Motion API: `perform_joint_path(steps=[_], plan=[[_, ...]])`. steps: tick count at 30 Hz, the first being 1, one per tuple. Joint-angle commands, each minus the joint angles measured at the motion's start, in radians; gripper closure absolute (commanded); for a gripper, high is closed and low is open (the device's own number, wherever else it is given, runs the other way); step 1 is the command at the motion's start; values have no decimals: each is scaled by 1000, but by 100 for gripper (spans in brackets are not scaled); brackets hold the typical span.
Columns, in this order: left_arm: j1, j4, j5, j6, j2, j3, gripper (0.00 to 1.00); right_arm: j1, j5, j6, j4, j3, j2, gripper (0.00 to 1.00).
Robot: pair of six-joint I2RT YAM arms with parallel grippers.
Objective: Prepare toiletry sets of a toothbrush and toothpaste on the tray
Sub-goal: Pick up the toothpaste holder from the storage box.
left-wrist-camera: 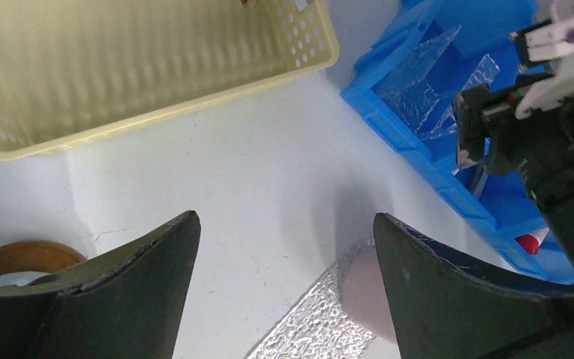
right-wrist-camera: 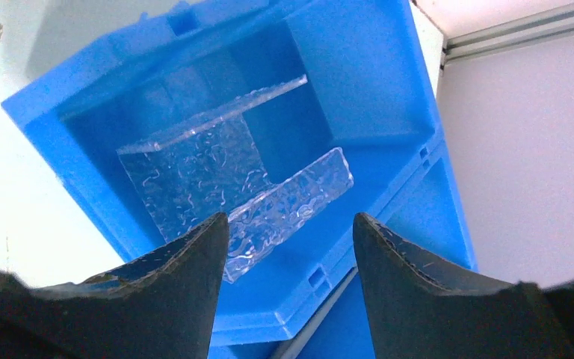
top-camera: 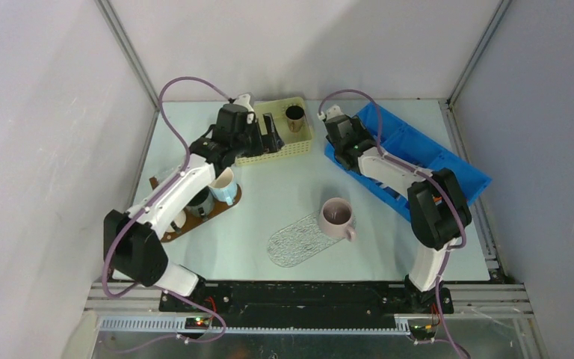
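The clear textured tray [top-camera: 291, 243] lies at the table's middle, and a pink mug [top-camera: 335, 217] stands on its far end. My left gripper [left-wrist-camera: 284, 217] hangs open and empty by the yellow basket [top-camera: 276, 138], above bare table; the tray [left-wrist-camera: 321, 321] shows below it. My right gripper [right-wrist-camera: 290, 217] is over the blue bin [top-camera: 418, 161], jaws apart with nothing between them. A small red and white item [left-wrist-camera: 531, 241], perhaps a tube, lies in the bin. No toothbrush shows clearly; a thin white strip [right-wrist-camera: 329, 314] below the right fingers cannot be identified.
Two spare clear trays [right-wrist-camera: 217, 172] stand in the blue bin's end compartment. The yellow basket holds a dark brown mug [top-camera: 295, 116]. A brown wooden tray [top-camera: 194, 224] at the left carries a pale blue mug [top-camera: 224, 187] and a dark mug [top-camera: 198, 203], under the left arm.
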Motion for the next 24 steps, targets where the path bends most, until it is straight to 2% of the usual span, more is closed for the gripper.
perform_joint_path(steps=[1, 13, 24], plan=[[-1, -11, -23, 36, -84, -20, 8, 23, 53, -59, 4, 59, 69, 35], [-1, -38, -57, 53, -179, -79, 8, 39, 44, -43, -41, 64, 95, 40], [-2, -71, -80, 62, -232, -107, 8, 26, 120, -44, -33, 46, 131, 64]])
